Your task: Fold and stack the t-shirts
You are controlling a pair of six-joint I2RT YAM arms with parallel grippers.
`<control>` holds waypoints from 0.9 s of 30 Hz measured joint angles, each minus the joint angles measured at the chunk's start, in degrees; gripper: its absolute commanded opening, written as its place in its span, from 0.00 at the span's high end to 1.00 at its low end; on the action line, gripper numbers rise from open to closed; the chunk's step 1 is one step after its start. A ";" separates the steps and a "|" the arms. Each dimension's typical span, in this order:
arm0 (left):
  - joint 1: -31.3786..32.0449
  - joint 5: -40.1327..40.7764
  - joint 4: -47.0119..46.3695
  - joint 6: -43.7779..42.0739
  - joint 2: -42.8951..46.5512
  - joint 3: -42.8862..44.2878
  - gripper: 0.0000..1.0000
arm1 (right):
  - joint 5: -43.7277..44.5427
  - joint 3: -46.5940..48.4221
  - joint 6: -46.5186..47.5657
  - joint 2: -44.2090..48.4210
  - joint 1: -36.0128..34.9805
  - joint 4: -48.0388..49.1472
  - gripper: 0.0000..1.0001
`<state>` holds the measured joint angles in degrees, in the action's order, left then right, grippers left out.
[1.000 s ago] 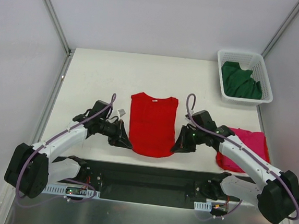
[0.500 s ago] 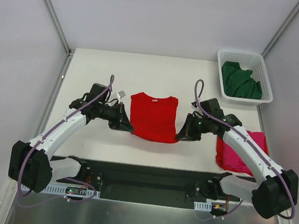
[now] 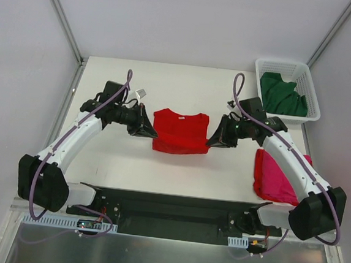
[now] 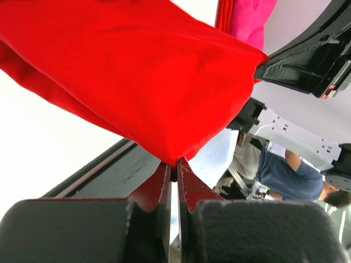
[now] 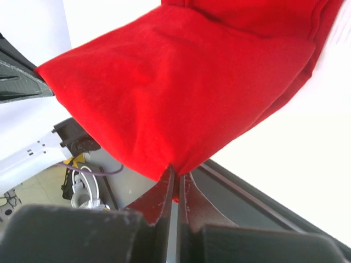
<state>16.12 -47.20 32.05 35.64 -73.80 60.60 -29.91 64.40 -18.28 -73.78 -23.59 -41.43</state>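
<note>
The red t-shirt (image 3: 180, 131) lies mid-table, its lower half lifted and doubled back toward the collar. My left gripper (image 3: 151, 134) is shut on its left hem corner, and the right gripper (image 3: 209, 142) is shut on the right corner. In the left wrist view the red t-shirt (image 4: 137, 76) fans out from the left gripper (image 4: 174, 167). The right wrist view shows the red t-shirt (image 5: 181, 93) pinched in the right gripper (image 5: 176, 176). A magenta-pink t-shirt (image 3: 276, 176) lies folded at the right. The dark green t-shirt (image 3: 281, 94) sits crumpled in the basket.
A white lattice basket (image 3: 311, 94) stands at the back right corner. The black base rail (image 3: 168, 214) runs along the near table edge. White enclosure walls close in the table at the back and sides.
Both grippers have carried the red shirt's hem away from the near edge toward the collar, so the shirt now looks about half as long as a second ago.
</note>
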 measured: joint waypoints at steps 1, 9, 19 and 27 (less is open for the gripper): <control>-0.35 0.02 0.11 -0.31 -0.52 0.83 1.00 | -0.13 0.96 0.17 -0.72 0.31 -0.09 0.99; -2.12 0.20 1.03 -2.21 -6.49 7.56 1.00 | -1.03 7.56 1.60 -7.82 2.64 -0.24 0.99; -3.50 0.17 1.44 -3.76 -14.25 15.04 1.00 | -2.54 11.32 2.14 -15.23 5.62 1.07 0.99; -3.61 0.17 1.38 -5.01 -19.32 18.16 1.00 | -3.23 17.88 2.29 -22.47 7.56 2.23 0.99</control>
<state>12.51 -47.03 33.43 30.63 -93.12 78.76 -33.15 82.28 -15.99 -96.25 -16.03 -39.20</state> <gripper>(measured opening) 0.017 0.032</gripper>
